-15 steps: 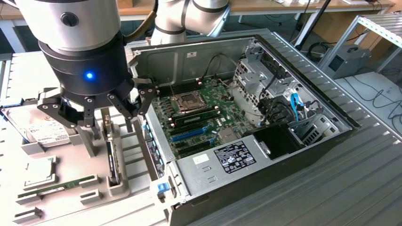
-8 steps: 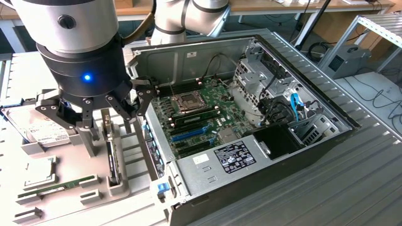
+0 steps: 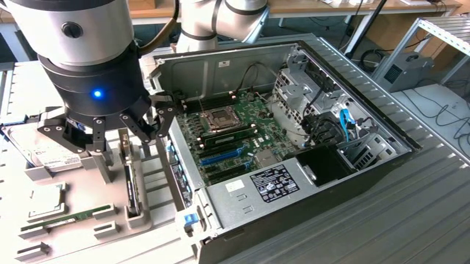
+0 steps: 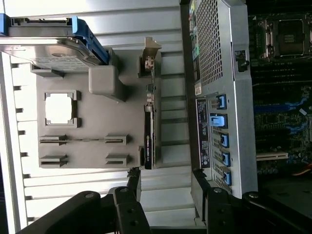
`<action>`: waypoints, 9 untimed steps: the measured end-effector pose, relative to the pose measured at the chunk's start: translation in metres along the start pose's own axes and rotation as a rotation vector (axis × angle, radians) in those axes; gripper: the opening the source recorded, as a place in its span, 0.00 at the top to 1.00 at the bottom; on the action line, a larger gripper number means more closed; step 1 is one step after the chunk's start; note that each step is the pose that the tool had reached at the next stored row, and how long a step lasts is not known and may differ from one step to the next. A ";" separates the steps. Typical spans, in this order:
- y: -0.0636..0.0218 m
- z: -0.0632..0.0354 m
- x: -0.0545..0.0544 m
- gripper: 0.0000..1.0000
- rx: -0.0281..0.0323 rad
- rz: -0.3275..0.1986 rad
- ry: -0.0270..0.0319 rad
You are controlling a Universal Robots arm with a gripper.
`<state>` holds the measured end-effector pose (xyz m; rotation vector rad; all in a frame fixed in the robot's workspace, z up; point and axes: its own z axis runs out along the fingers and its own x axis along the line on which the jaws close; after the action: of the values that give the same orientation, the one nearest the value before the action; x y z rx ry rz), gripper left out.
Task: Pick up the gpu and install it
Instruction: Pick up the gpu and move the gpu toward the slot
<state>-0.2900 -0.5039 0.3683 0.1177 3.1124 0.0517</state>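
No print is legible: the black label (image 3: 276, 184) on the case (image 3: 323, 220), well apart from the fingers (image 3: 66, 136), and the drive label (image 3: 60, 160) just beside them are unreadable.

On the tabletop (image 3: 411, 209) the computer case (image 3: 213, 69) lies open at the exterior view's right with the motherboard (image 3: 235, 126) inside it, and the parts holder (image 3: 81, 192) sits just beside it on the left. The gpu (image 3: 131, 187) stands on edge in the holder's slot nearest the case. The hard drive (image 3: 52, 157) is at the far left, the processor chip (image 3: 45, 201) and memory stick (image 3: 66, 219) lie nearer the camera, and the tool (image 3: 110, 137) hangs above the holder.
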 end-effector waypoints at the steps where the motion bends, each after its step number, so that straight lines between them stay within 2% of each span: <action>1: 0.0000 0.0002 0.000 0.46 0.0000 0.000 0.0000; 9: -0.0004 0.0023 0.004 0.46 -0.0001 0.000 -0.0001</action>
<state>-0.2938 -0.5039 0.3659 0.1177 3.1124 0.0518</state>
